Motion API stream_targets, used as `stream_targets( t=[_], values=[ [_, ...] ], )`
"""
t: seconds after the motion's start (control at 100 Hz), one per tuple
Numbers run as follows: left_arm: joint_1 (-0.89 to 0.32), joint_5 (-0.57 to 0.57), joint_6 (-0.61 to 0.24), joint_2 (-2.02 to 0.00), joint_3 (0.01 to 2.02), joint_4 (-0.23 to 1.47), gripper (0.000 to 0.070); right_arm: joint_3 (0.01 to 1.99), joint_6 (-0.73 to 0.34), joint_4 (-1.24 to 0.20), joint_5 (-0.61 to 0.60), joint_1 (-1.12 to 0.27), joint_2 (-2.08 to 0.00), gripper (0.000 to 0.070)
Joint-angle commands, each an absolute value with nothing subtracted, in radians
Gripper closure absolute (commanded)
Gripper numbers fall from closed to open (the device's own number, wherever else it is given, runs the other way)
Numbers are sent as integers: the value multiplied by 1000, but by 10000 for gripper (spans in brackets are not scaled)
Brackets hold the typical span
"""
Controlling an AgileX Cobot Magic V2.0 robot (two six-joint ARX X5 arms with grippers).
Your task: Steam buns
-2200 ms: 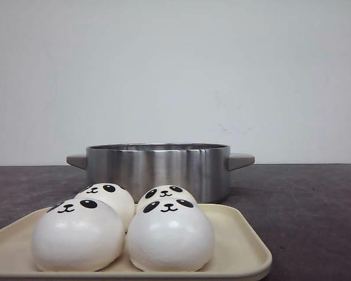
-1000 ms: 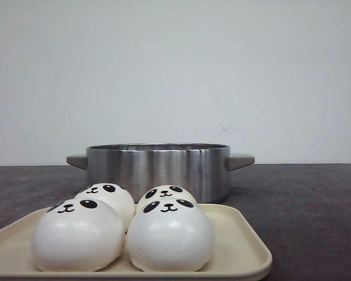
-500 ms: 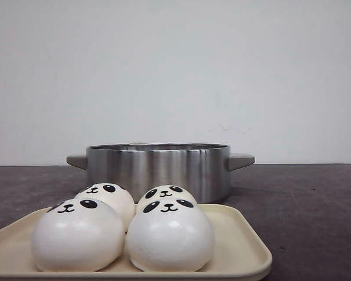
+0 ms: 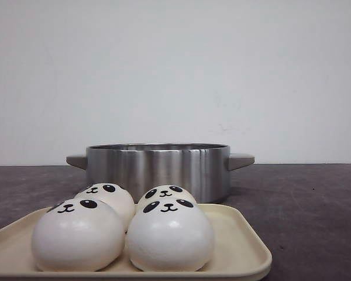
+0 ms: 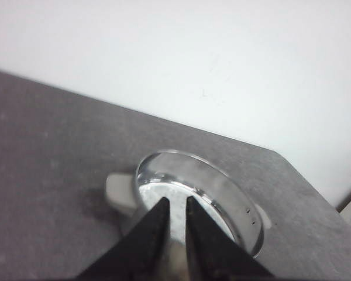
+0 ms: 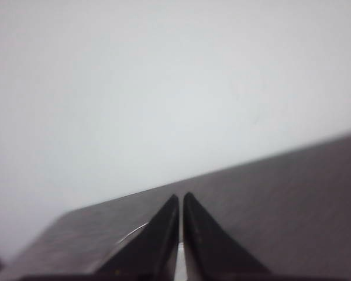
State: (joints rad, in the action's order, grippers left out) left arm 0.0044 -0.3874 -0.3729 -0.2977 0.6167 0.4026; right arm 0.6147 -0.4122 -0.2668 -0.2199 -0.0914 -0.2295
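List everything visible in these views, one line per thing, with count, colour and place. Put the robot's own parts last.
buns: four, glossy white with black panda faces, packed together in two rows on the tray, nearest the front camera.
tray: one, cream, on the table in front of the pot.
pot: one, brushed steel with two grey side handles, behind the tray; lid off, nothing seen inside in the left wrist view.
table: one, dark grey, under everything.
wall: plain white, behind the table.
left gripper: one, black, fingers nearly together, pot beyond its tips in its wrist view.
right gripper: one, black, fingers almost touching, holding nothing.
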Motion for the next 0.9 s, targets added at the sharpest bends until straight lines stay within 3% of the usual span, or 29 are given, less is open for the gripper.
stream_targets(
  t=[0.0,0.11,0.15,0.19,0.26,0.29,0.32,0.47,0.58,0.75,0.89],
  values=[
    [4,-382,-279,-397,764,470,696,743,-191,-338,-196,-92,-288,695],
    [-13,-374,-209,-505,891,532,691,871,-171,-377,-231,-92,-363,692],
    [-16,-375,-209,-526,911,532,627,898,-207,-373,-258,-93,-381,669],
    [-17,-375,-212,-543,922,532,478,916,-252,-365,-287,-94,-398,567],
    [-19,-381,-241,-562,925,531,101,926,-305,-341,-366,-96,-421,244],
    [-22,-385,-254,-569,925,534,0,926,-312,-335,-402,-96,-432,129],
    [-28,-395,-262,-574,925,541,0,926,-313,-335,-425,-96,-445,88],
    [-61,-424,-263,-575,925,612,0,926,-299,-361,-488,-110,-553,88],
    [-88,-424,-251,-575,925,667,0,940,-270,-365,-464,-178,-659,88],
    [-127,-423,-250,-575,925,688,0,1018,-218,-463,-241,-427,-862,88],
    [-136,-419,-251,-575,925,689,0,1108,-311,-630,-83,-627,-1056,85]
  ],
)
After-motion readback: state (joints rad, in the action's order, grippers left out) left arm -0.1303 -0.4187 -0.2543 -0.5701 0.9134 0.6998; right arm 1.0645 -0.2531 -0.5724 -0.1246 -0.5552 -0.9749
